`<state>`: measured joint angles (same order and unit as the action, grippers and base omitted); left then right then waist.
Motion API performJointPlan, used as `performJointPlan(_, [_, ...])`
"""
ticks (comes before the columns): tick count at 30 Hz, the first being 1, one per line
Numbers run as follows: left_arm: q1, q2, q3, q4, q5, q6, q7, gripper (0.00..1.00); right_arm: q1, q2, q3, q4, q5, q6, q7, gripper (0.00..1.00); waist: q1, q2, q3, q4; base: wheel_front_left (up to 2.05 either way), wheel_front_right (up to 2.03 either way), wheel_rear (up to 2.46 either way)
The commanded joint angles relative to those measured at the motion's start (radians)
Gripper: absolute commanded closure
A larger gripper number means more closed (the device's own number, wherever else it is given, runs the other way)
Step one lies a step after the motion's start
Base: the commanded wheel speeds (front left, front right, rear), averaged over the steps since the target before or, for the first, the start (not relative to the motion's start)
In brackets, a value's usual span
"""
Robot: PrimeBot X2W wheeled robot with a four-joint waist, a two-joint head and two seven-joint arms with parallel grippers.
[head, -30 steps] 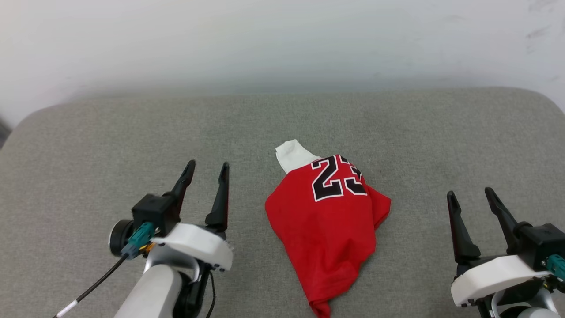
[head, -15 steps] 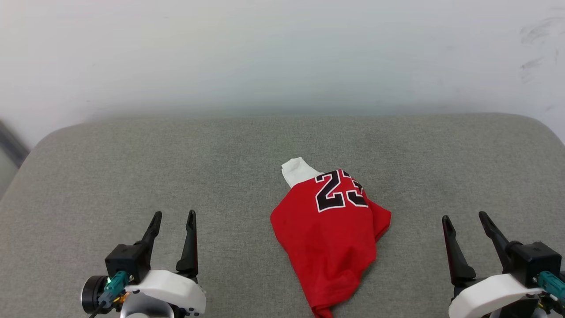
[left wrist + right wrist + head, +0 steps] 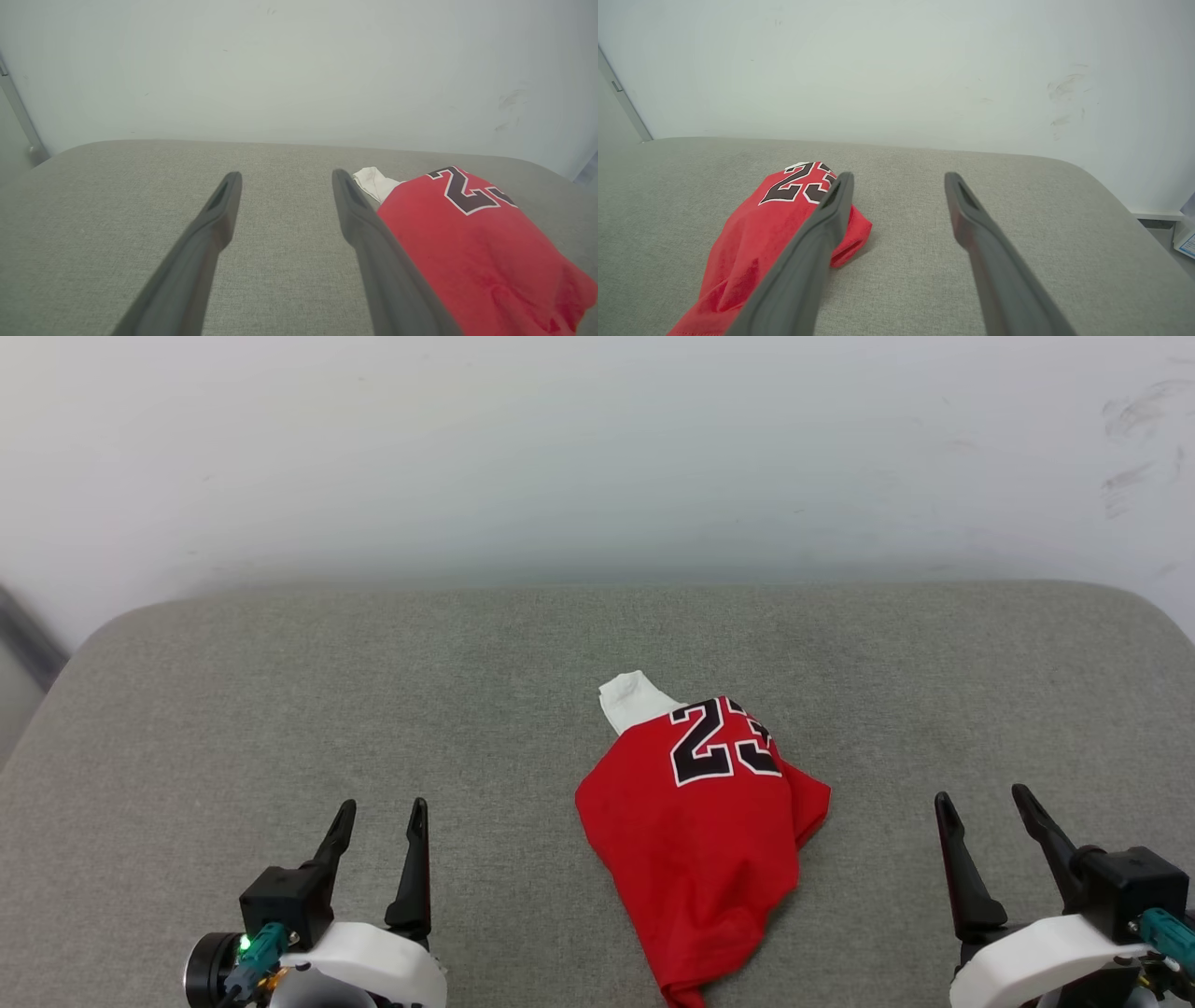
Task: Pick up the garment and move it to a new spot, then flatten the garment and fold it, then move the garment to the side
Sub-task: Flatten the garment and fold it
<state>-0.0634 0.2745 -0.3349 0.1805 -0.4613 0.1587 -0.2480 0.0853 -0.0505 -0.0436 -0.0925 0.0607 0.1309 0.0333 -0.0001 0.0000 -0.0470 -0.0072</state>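
The garment (image 3: 700, 840) is a red shirt with a white sleeve tip and black "23" lettering, lying in a crumpled heap a little right of centre on the grey cushioned surface (image 3: 373, 691). My left gripper (image 3: 383, 807) stands open at the lower left, well clear of the garment, nothing between its fingers. My right gripper (image 3: 980, 798) stands open at the lower right, also apart from it. In the left wrist view the garment (image 3: 472, 242) lies right of the open left gripper (image 3: 285, 177). From the right wrist the garment (image 3: 756, 233) lies left of the open right gripper (image 3: 896, 177).
A pale wall (image 3: 597, 448) rises behind the cushion's far edge. The cushion has rounded corners at the far left and far right. Bare grey fabric lies on both sides of the garment. A white object (image 3: 1186, 240) sits on the floor past the right edge.
The head camera has tilted, so the whole scene sits lower. My left gripper has drawn back toward the lower left, away from the garment. The garment lies as before.
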Motion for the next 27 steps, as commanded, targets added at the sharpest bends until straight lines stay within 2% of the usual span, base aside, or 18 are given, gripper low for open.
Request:
performJointPlan(1, [-0.003, 0.001, 0.0, -0.007, 0.003, 0.002, 0.001, 0.0, 0.005, 0.0, -0.002, 0.002, 0.001, 0.0, 0.0, 0.0, 0.0001, 0.0, 0.002, 0.0, 0.0, 0.0, 0.0])
performJointPlan(6, [-0.047, 0.001, -0.013, -0.018, -0.016, -0.027, 0.033, 0.0, -0.006, 0.0, -0.006, 0.002, 0.006, 0.0, -0.003, 0.0, 0.0001, 0.0, 0.011, -0.003, 0.0, 0.0, 0.0])
performJointPlan(12, [-0.199, -0.019, -0.081, 0.015, -0.044, -0.112, 0.178, 0.0, -0.02, 0.0, -0.001, -0.004, -0.001, 0.0, 0.0, 0.0, 0.0001, 0.0, 0.035, -0.014, 0.0, 0.0, 0.0])
performJointPlan(19, [-0.378, -0.054, -0.18, 0.19, -0.082, -0.211, 0.425, 0.0, -0.037, 0.0, 0.009, -0.006, 0.002, 0.0, 0.003, 0.0, 0.0001, 0.0, 0.087, -0.054, 0.0, 0.0, 0.0])
performJointPlan(21, [-0.398, -0.06, -0.193, 0.22, -0.09, -0.22, 0.458, 0.0, -0.039, 0.0, 0.013, -0.005, 0.002, 0.0, 0.002, 0.0, 0.0001, 0.0, 0.097, -0.062, 0.0, 0.0, 0.0])
performJointPlan(27, [-0.477, -0.079, -0.244, 0.419, -0.135, -0.256, 0.652, 0.0, -0.061, 0.0, 0.024, 0.011, 0.012, 0.0, -0.012, 0.0, 0.0001, 0.0, 0.15, -0.107, 0.0, 0.0, 0.0])
